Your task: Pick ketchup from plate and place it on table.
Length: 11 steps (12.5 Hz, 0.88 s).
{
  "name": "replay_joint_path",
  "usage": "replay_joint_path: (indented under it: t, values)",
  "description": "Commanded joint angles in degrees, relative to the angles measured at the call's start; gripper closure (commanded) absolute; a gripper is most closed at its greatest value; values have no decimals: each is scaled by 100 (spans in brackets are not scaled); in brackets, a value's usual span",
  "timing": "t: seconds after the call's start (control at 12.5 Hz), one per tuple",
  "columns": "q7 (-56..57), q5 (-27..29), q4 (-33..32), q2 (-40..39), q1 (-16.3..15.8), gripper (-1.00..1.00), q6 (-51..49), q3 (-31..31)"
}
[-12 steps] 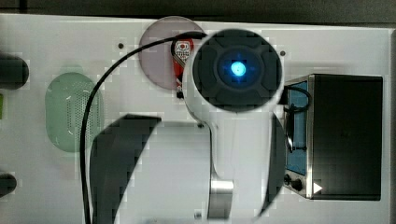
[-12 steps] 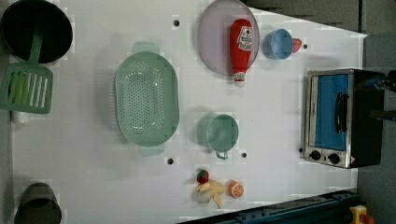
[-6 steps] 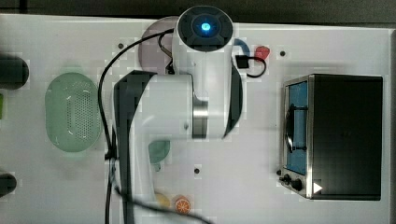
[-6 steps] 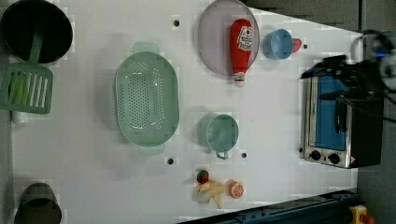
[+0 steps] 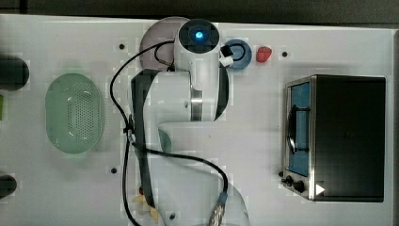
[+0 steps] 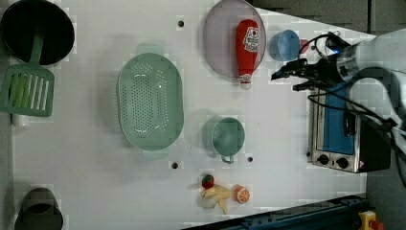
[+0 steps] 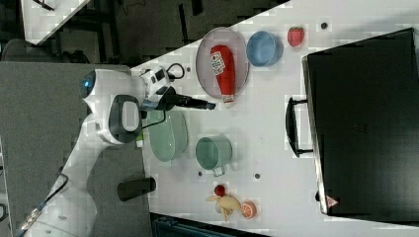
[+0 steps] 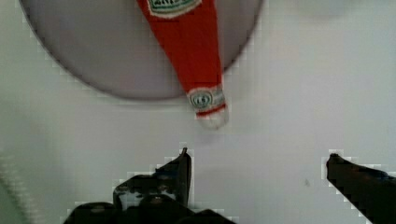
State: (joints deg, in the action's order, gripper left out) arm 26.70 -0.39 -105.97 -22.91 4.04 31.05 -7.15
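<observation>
The red ketchup [image 6: 247, 45] bottle lies on the pale mauve plate [image 6: 218, 43], and its white cap [image 6: 245, 85] pokes over the rim onto the white table [image 6: 95, 182]. In the wrist view the ketchup [image 8: 196, 56] lies across the plate [image 8: 93, 56], just beyond my gripper [image 8: 259, 161]. The gripper is open, with bare table between its dark fingers [image 8: 182, 168]. My gripper [image 6: 286, 80] hovers in the left view to the right of the cap. In the right view the gripper [image 7: 210, 105] points at the ketchup [image 7: 222, 69]. In the top view my arm [image 5: 197, 94] covers most of the plate [image 5: 153, 44].
A blue bowl [image 6: 284, 44] and a strawberry [image 5: 263, 54] sit beside the plate. A toaster oven [image 5: 336, 136] stands at the top view's right. Also on the table are a green strainer [image 6: 150, 108], a teal cup [image 6: 226, 136], small fruit pieces [image 6: 222, 194], a black pan [image 6: 36, 28] and a green spatula [image 6: 28, 88].
My arm has come down toward the table near the plate; in the left view it has come in from the right and stretched toward the bottle's cap. The ketchup has not moved.
</observation>
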Motion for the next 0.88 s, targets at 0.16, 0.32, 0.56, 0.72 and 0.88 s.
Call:
replay_joint_path:
  t: [0.16,0.32,0.56,0.72,0.88]
  values:
    - [737,-287,415,-512,-104,-100,516,-1]
    - [738,-376,603,-911,-171,-100,884,-1]
    - [776,-456,925,-1478,-269,-100,1379,1]
    - [774,-465,1120,-1788,-304,-100,1624,9]
    - [775,-578,1282,-2038,-317,-100,1712,47]
